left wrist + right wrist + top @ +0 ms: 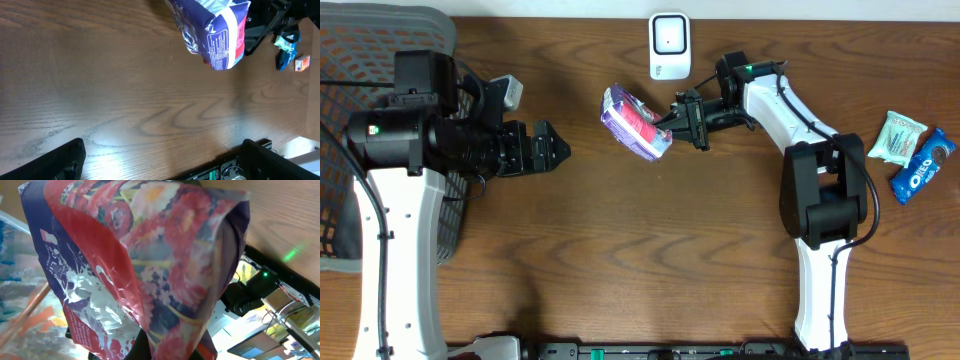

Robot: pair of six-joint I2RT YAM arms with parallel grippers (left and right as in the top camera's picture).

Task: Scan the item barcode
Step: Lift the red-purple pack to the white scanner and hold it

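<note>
The purple-and-red snack bag (635, 122) sat near the middle of the surface (650, 240), tilted, just in front of the white scanner (669, 45) at the far edge. The right end effector (670, 127) was clamped on the bag's right end, its jaws closed tight on the foil. From the left wrist camera the bag (212, 30) showed a white panel of small print facing down and toward the left arm. Whether its lower edge touched the wood could not be told. The right wrist camera was almost filled by the crinkled wrapper (135, 265).

The left end effector (548, 148) was well apart to the left, jaws spread wide and holding nothing, beside a dark mesh basket (360, 50). On the far right lay a blue Oreo pack (924, 168) and a pale green packet (898, 137), just beside each other.
</note>
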